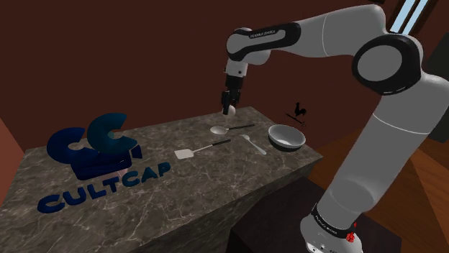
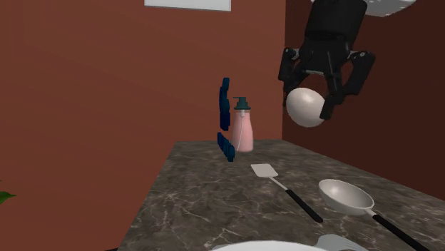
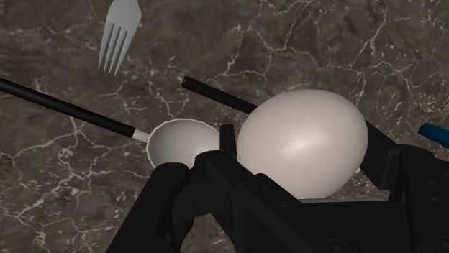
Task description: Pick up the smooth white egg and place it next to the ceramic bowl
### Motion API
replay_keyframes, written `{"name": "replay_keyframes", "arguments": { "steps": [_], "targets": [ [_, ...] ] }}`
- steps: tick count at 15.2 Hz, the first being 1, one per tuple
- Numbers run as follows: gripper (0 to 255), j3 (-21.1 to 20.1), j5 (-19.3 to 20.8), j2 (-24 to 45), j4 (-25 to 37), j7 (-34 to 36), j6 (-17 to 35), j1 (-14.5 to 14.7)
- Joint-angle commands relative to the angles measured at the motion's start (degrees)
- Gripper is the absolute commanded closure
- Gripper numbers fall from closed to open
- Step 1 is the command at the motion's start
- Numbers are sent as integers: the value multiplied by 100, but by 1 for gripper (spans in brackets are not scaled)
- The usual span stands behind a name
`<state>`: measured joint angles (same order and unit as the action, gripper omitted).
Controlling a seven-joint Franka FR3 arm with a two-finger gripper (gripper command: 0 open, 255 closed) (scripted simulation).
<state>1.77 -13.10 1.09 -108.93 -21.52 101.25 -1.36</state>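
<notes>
Clamped between the jaws of the gripper (image 1: 230, 107), the white egg (image 2: 307, 108) should be carried level and lowered gently onto the marbled counter (image 1: 180, 188) just beside the grey bowl (image 1: 286, 136).

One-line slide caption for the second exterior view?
Gripper holding a white egg above a marbled counter where a spatula and ladle lie.

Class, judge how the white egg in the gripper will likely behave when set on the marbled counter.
The egg is rounded and glossy, so it probably rolls once released and may slip in the gripper. The counter looks hard; a drop likely cracks it.
</notes>
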Motion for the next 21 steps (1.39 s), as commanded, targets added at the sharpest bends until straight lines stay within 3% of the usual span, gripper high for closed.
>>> {"name": "replay_keyframes", "arguments": {
  "steps": [1, 11, 21],
  "targets": [
    [255, 124, 42, -155, -193, -251, -16, -128],
    [255, 816, 399, -753, -824, -1454, -214, -767],
    [255, 1591, 817, -801, -808, -2743, -455, -1421]
  ]
}}
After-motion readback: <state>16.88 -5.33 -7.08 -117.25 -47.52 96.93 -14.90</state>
